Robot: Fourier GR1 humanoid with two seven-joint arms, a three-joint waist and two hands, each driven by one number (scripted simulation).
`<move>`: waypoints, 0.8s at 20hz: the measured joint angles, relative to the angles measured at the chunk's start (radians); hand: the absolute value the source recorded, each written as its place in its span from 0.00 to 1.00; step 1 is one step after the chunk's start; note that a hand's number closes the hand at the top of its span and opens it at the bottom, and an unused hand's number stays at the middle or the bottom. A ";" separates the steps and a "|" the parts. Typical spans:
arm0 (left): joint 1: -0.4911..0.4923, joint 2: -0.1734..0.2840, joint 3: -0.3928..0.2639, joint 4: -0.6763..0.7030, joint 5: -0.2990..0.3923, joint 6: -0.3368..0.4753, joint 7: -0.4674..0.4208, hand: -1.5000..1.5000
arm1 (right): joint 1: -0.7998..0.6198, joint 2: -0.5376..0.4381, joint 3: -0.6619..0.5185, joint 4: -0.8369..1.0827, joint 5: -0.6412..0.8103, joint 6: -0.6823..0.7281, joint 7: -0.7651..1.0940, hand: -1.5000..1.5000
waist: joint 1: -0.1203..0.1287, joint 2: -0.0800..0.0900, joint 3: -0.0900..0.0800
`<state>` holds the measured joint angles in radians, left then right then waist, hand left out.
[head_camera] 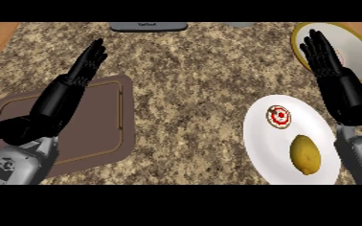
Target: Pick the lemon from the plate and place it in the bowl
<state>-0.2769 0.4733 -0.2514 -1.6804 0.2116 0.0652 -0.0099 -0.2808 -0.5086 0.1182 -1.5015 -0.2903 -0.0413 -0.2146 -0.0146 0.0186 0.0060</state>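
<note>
So nothing is in either hand yet. My right hand [331, 72] is up at the right edge with its fingers [316, 48] straight and together, holding nothing, and part of it sits in front of the bowl [305, 31] at the top right. My left hand [79, 79] rests open over the brown cutting board [106, 124], fingers up, well apart from the work. The lemon [305, 154] lies on the near side of the white plate [258, 139], just beside a small red-and-white round thing [279, 117], on the speckled surface [191, 76].

My worries: the lemon is rounded and smooth, so I judge it could roll off toward the plate's rim if my fingers land off-centre. Coming in from above, I might nudge that round thing too. And the bowl is cut off by the view's edge, so I could misjudge its rim on release.
</note>
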 measured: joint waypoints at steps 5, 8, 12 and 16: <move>0.041 -0.031 -0.008 0.043 0.002 0.018 0.023 0.50 | 0.132 0.036 -0.102 -0.027 0.031 -0.224 0.057 1.00 | -0.041 -0.020 -0.006; 0.083 -0.042 -0.013 0.057 0.014 0.024 0.036 0.50 | 0.241 -0.014 -0.157 0.033 0.127 -0.369 0.120 1.00 | -0.075 -0.016 -0.016; 0.121 -0.083 -0.047 0.069 0.026 0.018 0.039 0.50 | 0.372 0.093 -0.169 -0.016 0.188 -0.589 0.179 0.00 | -0.057 -0.022 -0.012; 0.115 -0.122 -0.080 0.079 0.018 0.013 0.056 0.50 | 0.475 0.083 -0.104 -0.107 0.344 -0.721 0.298 0.00 | -0.024 -0.021 -0.010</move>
<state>-0.1623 0.3510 -0.3315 -1.6012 0.2294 0.0784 0.0458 0.1942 -0.4259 0.0145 -1.6089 0.0533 -0.7622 0.0831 -0.0383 -0.0020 -0.0044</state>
